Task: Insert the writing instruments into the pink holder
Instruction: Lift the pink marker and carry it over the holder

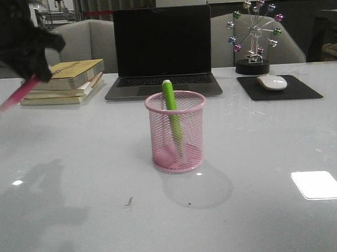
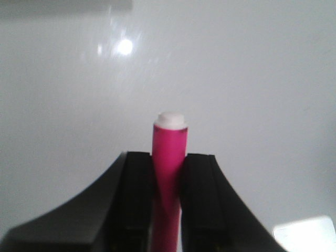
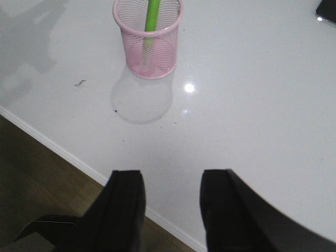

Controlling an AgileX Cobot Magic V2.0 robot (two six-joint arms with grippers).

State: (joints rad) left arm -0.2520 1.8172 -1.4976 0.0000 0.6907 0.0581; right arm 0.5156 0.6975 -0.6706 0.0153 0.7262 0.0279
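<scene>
The pink holder point(image 1: 176, 131) stands upright at the table's middle, with the lime green marker point(image 1: 171, 114) leaning inside it, tip above the rim. High at the far left, my left gripper point(image 1: 34, 70) is shut on the magenta marker point(image 1: 17, 96), which slants down to the left, well left of the cup. In the left wrist view the magenta marker point(image 2: 168, 157) with its pale end sits clamped in my left gripper point(image 2: 169, 163). My right gripper point(image 3: 171, 181) hangs open and empty over the table's near edge, the holder point(image 3: 148, 39) and green marker point(image 3: 152, 18) beyond it.
Behind the cup stand an open laptop point(image 1: 162, 53), a stack of books point(image 1: 64, 80) at back left, a mouse point(image 1: 272, 82) on a black pad point(image 1: 278, 88) and a ferris-wheel ornament point(image 1: 254, 34) at back right. The table's near edge point(image 3: 63, 151) borders brown floor.
</scene>
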